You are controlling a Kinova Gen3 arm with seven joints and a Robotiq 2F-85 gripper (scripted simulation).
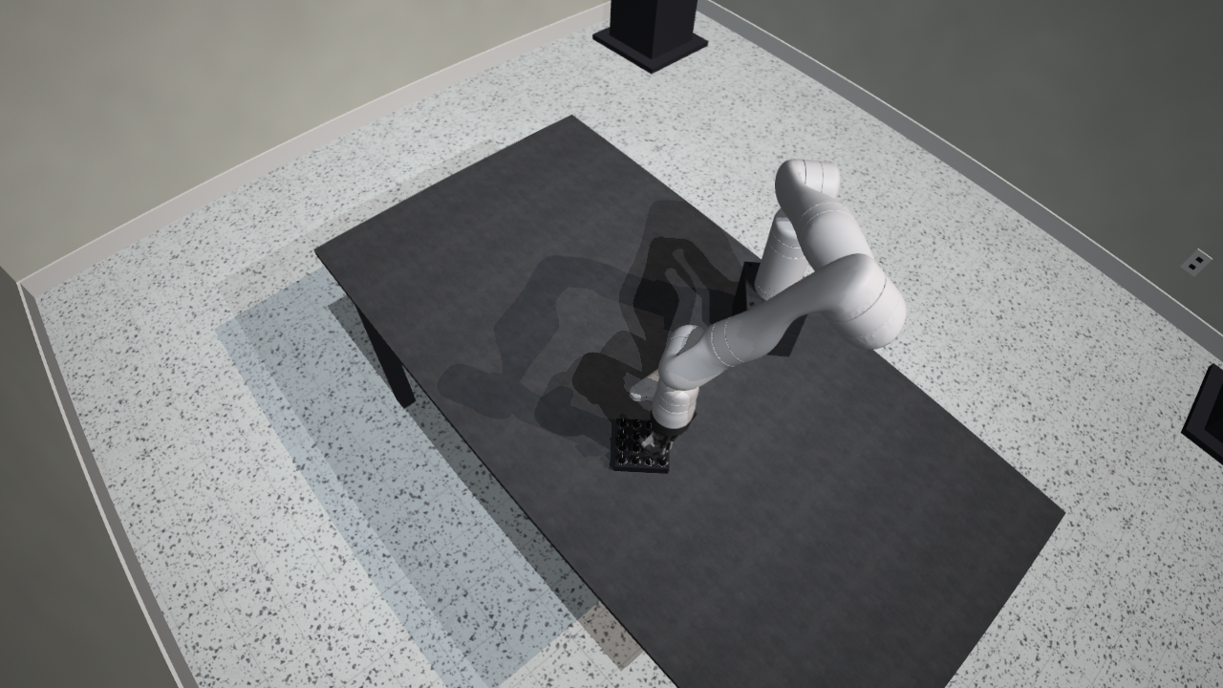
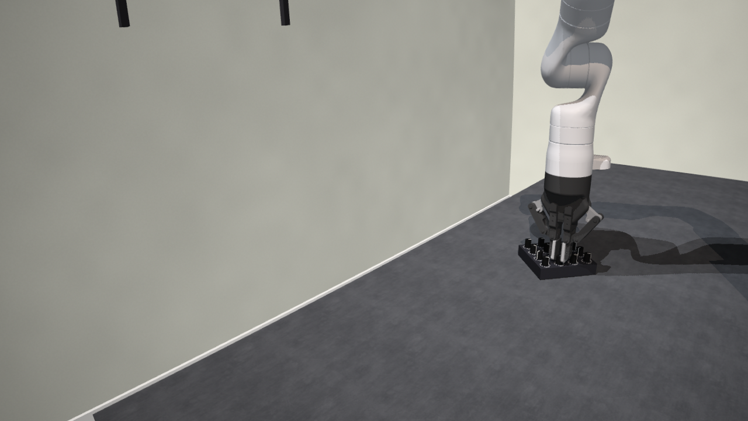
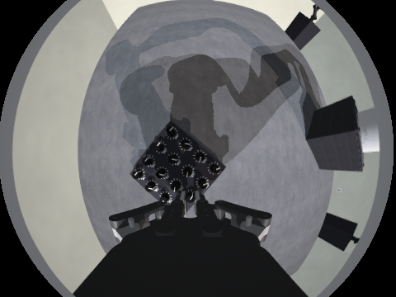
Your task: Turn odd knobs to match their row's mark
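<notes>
As we judge this the turning step, jaws [no point] While we seem mid-turn, jaws look clamped on one knob (image 3: 190, 196) | next: we match its row's mark, then release

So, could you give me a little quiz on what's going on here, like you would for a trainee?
1. Which describes the box best?
a) white, on the floor
b) dark, on the table
c) red, held up in the air

2. True or false: the box lies upside down, its knobs pressed against the table.

3. Fill in the gap: at the box, the gripper has its fingertips pointing ____.

Key: 1 b; 2 false; 3 down.
</notes>
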